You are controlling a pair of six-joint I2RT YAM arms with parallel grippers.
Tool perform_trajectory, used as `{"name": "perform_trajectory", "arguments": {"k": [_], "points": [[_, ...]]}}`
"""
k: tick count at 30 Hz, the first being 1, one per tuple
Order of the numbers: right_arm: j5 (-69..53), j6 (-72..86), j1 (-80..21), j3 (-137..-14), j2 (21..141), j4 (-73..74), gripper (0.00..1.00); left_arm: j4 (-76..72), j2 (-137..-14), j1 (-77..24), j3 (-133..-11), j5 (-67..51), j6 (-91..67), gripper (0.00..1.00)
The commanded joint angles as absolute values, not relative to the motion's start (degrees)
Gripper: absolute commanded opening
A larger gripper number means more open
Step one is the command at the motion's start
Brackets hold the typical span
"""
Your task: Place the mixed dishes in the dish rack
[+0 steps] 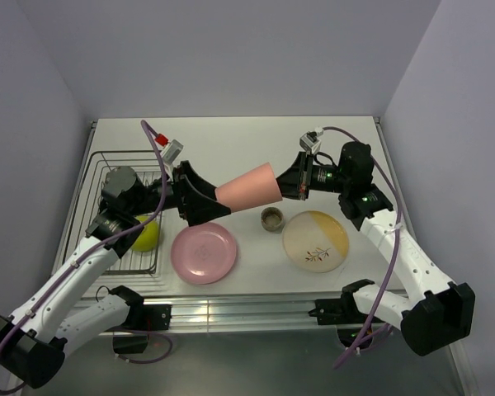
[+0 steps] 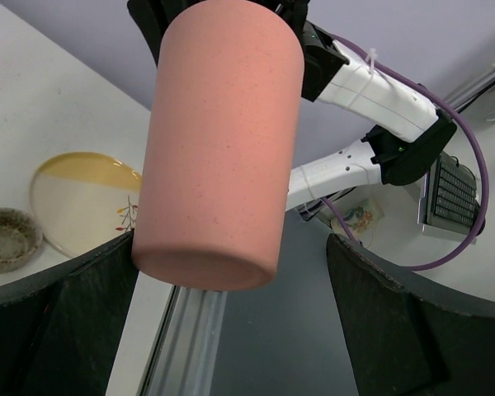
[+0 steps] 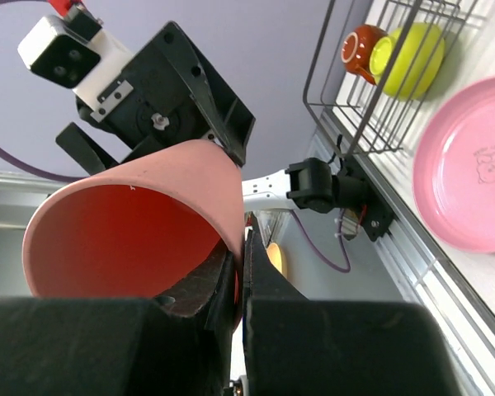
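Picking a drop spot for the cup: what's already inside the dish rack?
The dish rack holds a lime-green bowl and, beside it, a dark red-orange mug. The left arm covers the rack's middle from above, so anything under it cannot be seen.

salmon-pink cup [image 1: 249,188], red inside; pink plate [image 1: 204,252], faint motif; cream plate [image 1: 315,239], orange segment plus leaf sprig; lime-green bowl [image 1: 146,233]; red-orange mug [image 3: 361,51]; grey-tan cup [image 1: 272,219]; dark wire rack [image 1: 107,161]

No text or label can be read.
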State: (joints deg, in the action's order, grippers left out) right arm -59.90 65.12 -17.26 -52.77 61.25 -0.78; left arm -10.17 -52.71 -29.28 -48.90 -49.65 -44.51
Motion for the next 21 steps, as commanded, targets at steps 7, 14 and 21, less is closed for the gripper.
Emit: {"name": "perform_trajectory", "arguments": {"k": [7, 14, 21], "points": [[-62.4, 70.2, -17.1, -50.7, 61.7, -11.5, 0.00, -16.8, -53.6, -32.0, -49.8, -47.9, -46.2, 0.99], [-62.7, 70.8, -17.7, -50.4, 62.1, -12.3, 0.00, -17.6, -54.9, -32.3, -51.1, -46.3, -46.8, 0.84], [-61.4, 65.8, -17.6, -53.3, 62.7, -6.7, 0.02, -10.0, -54.2, -32.4, -53.2, -42.8, -44.0, 0.00]]}}
